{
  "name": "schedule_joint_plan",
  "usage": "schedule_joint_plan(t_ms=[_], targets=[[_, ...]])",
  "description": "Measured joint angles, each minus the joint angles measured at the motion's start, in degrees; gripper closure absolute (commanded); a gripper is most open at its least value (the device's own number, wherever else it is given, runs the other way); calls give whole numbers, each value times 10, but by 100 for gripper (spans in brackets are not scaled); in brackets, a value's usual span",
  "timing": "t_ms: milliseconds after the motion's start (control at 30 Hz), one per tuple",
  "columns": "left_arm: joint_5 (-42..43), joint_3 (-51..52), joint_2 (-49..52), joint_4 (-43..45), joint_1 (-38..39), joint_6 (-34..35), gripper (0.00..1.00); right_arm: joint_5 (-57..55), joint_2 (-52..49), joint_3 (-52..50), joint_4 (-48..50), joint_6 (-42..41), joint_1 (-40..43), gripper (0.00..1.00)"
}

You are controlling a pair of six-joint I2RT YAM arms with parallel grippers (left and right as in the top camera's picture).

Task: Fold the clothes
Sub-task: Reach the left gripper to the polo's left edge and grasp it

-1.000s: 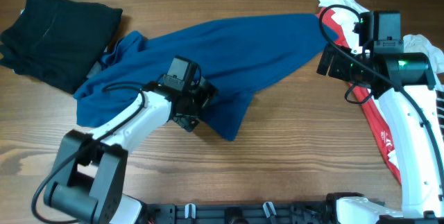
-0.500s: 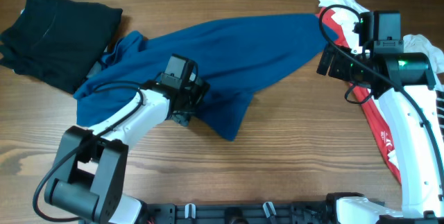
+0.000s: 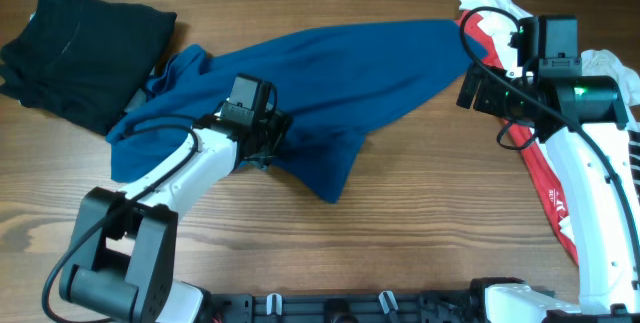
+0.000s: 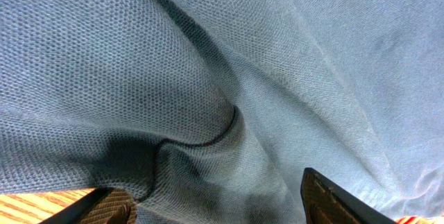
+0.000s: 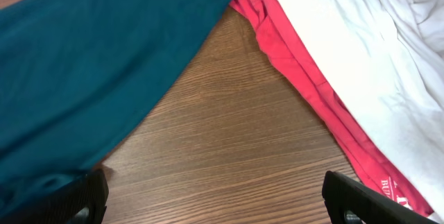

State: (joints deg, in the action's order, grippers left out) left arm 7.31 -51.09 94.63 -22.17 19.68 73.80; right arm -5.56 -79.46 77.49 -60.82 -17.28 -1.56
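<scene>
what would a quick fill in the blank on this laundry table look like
1. The left gripper sits on the ____ polo shirt.
2. The red shirt runs partly under the ____ arm.
3. In the right wrist view, the red shirt lies between the polo shirt and a ____ cloth.
4. The folded garment at the far left is ____.
Missing words: blue; right; white; black

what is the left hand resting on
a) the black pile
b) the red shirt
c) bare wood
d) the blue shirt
D: the left hand rests on the blue shirt near its lower edge, and blue cloth fills nearly all of its wrist view.
</scene>
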Motion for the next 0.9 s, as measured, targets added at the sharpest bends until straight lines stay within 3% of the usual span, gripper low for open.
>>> schedule_joint_plan(t_ms=[633, 800, 900], targets=[[-33, 0, 15, -40, 40, 0, 33, 0, 0, 0, 4, 0, 0, 0], [-57, 0, 15, -31, 40, 0, 37, 0, 0, 0, 4, 0, 0, 0], [-66, 0, 15, -16, 40, 0, 46, 0, 0, 0, 4, 0, 0, 0]])
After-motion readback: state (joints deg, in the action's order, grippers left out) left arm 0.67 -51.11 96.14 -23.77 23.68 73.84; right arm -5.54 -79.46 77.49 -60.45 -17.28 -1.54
